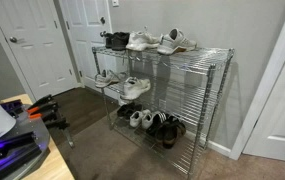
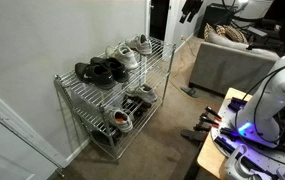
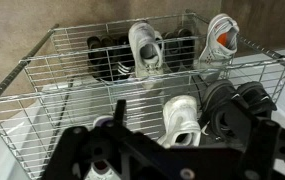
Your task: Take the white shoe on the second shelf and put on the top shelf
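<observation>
wrist view: gripper [image 3: 172,138] spread wide, touching nothing

In an exterior view the cam's sitting across the room, facing the front of the wire rack [image 1: 197,95] at an angle. In an exterior view it's looking down on the rack [image 2: 77,100] end-on from higher up. Wrist cam's hovering well back from the top shelf [image 3: 62,70]; all three are sharing the rack.

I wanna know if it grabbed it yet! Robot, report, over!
Gripper back from rack, holding nothing. White shoe on second shelf, untouched. Other shoes crowd part of top shelf.
</observation>
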### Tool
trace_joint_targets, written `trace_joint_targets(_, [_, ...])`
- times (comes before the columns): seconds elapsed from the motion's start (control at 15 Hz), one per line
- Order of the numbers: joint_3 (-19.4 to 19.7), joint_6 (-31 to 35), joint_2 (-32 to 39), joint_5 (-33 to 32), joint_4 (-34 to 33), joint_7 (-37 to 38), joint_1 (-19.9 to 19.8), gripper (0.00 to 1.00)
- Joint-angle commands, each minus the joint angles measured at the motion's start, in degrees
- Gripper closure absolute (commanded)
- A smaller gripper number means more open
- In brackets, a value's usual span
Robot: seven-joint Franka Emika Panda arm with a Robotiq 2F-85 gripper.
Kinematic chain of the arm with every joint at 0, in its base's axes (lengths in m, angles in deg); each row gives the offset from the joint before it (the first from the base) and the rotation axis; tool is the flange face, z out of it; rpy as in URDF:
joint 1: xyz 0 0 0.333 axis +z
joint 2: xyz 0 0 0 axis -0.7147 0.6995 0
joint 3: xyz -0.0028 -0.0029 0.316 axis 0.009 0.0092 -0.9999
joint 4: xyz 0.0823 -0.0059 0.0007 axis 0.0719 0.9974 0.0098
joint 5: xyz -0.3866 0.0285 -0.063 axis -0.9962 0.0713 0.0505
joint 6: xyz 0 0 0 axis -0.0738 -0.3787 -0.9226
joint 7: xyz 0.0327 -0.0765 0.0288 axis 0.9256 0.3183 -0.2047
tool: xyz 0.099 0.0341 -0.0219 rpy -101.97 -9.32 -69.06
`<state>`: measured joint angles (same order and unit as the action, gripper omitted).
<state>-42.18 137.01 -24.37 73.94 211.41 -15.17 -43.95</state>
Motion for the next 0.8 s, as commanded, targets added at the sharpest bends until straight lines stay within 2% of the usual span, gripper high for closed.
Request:
trace_joint_targets(0.0, [-0.96,-0.21,0.12,0.51,-0.17,-0.43,-1.20,0.00])
trace_joint_targets(0.4, [-0.95,0.80,0.13,0.93,0.33,-0.23,-1.19,0.00])
trace_joint_targets(0.47, [-1.01,4.12,0.34,1.98,1.92,0.63,-1.19,0.00])
trace_joint_targets(0.53, [-1.75,10.95,0.59,2.65,4.15,4.44,-1.91,0.00])
trace_joint_targets(0.73, [-3.53,24.73,5.01,2.41,8.17,11.78,-2.83,0.00])
